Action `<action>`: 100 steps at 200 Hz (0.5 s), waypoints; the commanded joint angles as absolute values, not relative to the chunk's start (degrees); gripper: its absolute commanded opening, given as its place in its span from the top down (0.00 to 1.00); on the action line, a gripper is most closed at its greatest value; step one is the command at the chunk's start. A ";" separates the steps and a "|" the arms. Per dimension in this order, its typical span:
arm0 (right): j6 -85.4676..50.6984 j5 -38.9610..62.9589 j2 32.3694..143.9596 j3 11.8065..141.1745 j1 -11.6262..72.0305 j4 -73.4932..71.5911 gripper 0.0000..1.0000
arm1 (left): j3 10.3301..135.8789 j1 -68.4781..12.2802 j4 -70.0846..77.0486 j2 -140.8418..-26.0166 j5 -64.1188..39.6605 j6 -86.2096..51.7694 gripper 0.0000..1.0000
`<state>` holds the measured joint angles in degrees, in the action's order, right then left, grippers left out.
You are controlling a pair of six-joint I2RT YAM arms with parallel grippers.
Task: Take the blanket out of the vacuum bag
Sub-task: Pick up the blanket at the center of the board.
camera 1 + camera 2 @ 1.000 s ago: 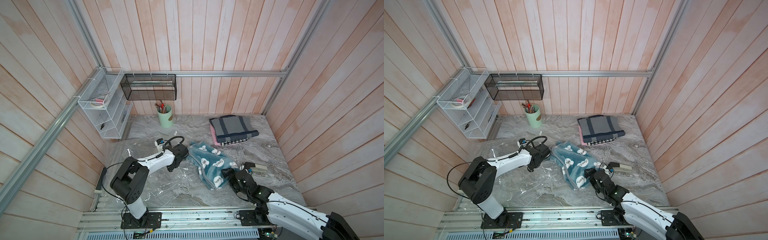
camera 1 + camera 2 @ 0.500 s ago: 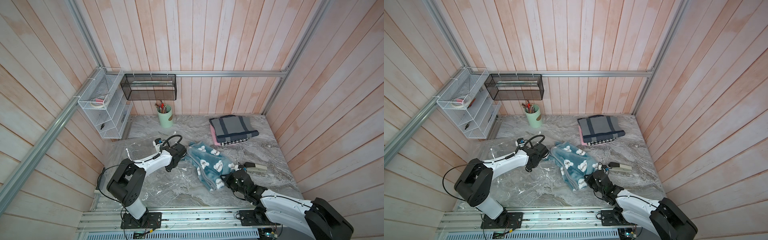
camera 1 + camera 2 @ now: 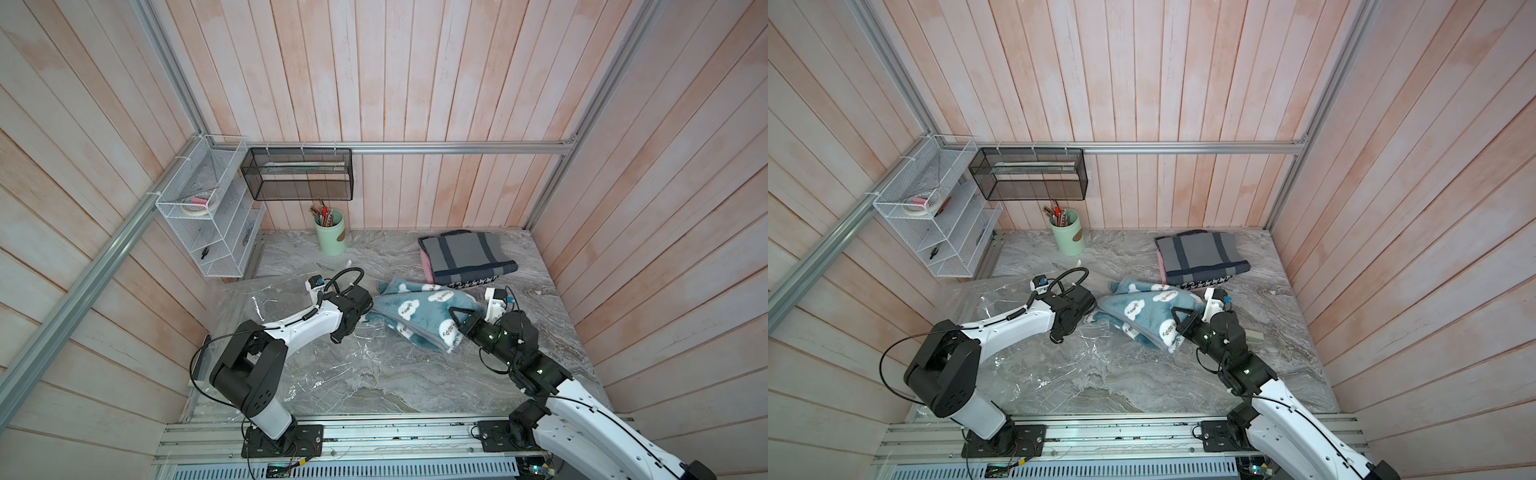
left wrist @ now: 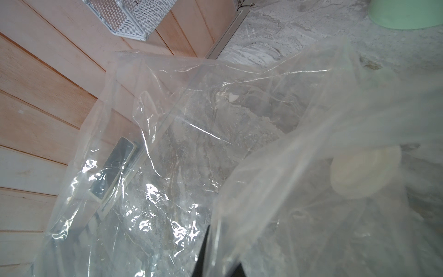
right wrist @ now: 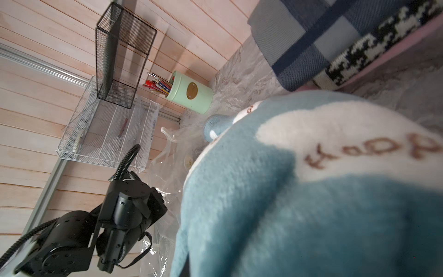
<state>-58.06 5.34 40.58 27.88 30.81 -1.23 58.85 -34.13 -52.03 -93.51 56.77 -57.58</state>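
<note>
- the blanket [image 3: 419, 316], blue fleece with white clouds, is partly lifted off the marble table [image 3: 395, 382] between the two arms. it sits just to the right of the vacuum bag [image 3: 328, 365].
- most of the blanket is clear of the film. its left edge meets the plastic beside the left gripper [image 3: 338, 334], and i cannot tell whether a corner is inside the mouth.
- its long axis runs from far-left by the bag to near-right, ending at the right gripper [image 3: 455, 320].
- the right gripper's jaws are clenched on the blanket's near-right end. in the right wrist view the fleece [image 5: 299, 191] bunches up close to the lens.
- the left gripper's jaws are clamped on a raised fold of the bag. the round white valve cap [image 4: 364, 172] sits in that fold.
- judgement: the right arm is the nearer one and has the cloth, so the pull should go to the robot's right, along that axis and away from the pinned bag.
- count: one blue blanket, one vacuum bag, one valve cap, two grippers.
- also one stack of folded textiles [image 3: 465, 255] at the back right, with grey-navy plaid over houndstooth and pink.
- one green pencil cup [image 3: 330, 232], one white wire rack [image 3: 203, 224], one black mesh basket [image 3: 299, 174].
</note>
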 commanded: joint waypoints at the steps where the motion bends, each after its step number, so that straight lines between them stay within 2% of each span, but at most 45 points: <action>1: -52.02 7.77 40.08 32.03 27.51 5.93 1.00 | 58.17 -33.75 -52.21 -91.54 57.08 -56.90 1.00; 49: -48.37 14.14 41.99 41.72 17.16 9.41 1.00 | 58.09 -33.74 -53.26 -91.19 58.08 -56.95 1.00; 100: -50.28 21.94 44.46 49.40 5.88 7.80 1.00 | 58.03 -33.75 -55.27 -93.00 58.95 -59.21 1.00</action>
